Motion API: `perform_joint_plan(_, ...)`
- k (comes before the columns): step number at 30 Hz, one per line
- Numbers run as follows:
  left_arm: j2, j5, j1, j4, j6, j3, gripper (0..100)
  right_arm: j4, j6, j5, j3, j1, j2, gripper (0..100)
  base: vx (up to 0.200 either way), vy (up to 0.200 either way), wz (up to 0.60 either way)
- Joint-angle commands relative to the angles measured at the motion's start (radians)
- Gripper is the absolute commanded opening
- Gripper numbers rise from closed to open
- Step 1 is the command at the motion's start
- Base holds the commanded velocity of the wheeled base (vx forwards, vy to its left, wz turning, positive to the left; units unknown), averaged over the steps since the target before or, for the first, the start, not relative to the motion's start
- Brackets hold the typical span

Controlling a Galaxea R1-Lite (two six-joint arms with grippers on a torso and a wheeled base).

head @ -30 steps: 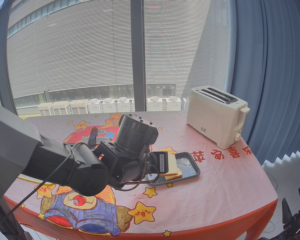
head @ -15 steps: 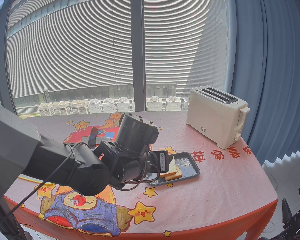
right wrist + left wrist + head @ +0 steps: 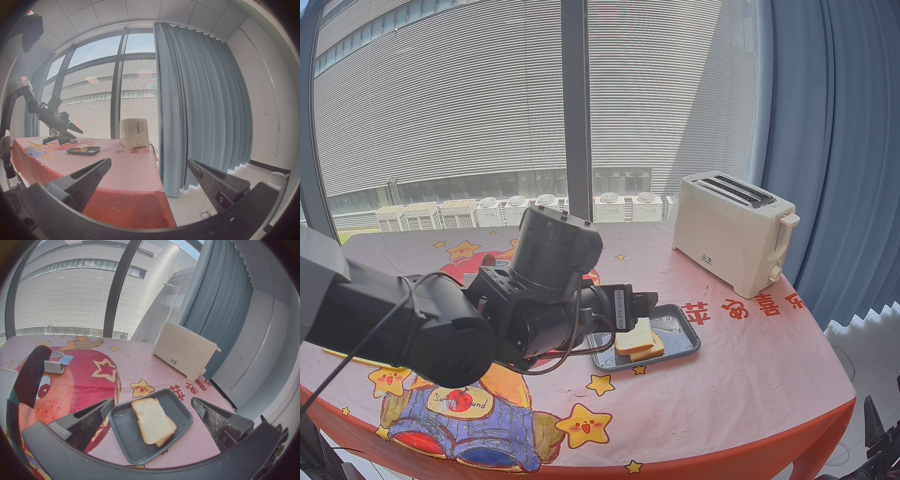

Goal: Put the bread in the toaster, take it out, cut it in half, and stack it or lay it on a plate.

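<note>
on the dark grey rectangular tray (image 3: 689, 336) two stacked white bread slices (image 3: 636, 340) are laid; the left gripper (image 3: 151, 402) is held near them, jaws spread; the right gripper (image 3: 149, 163) is likewise spread.

Two bread slices (image 3: 635, 339) lie stacked in a tray (image 3: 686, 330) near the middle of the table (image 3: 737, 387). The toaster (image 3: 731, 231) stands behind and right of the tray, well apart. The left gripper (image 3: 152, 402) hangs above the tray's left part.
</note>
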Motion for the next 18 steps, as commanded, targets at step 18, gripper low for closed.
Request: perform_joint_plan(18, -0.175, 0.065, 0.009, -0.001, 0.065, 0.065, 100, 0.0, 0.0, 0.0, 0.018, 0.001, -0.016, 100, 0.0, 0.0, 0.0)
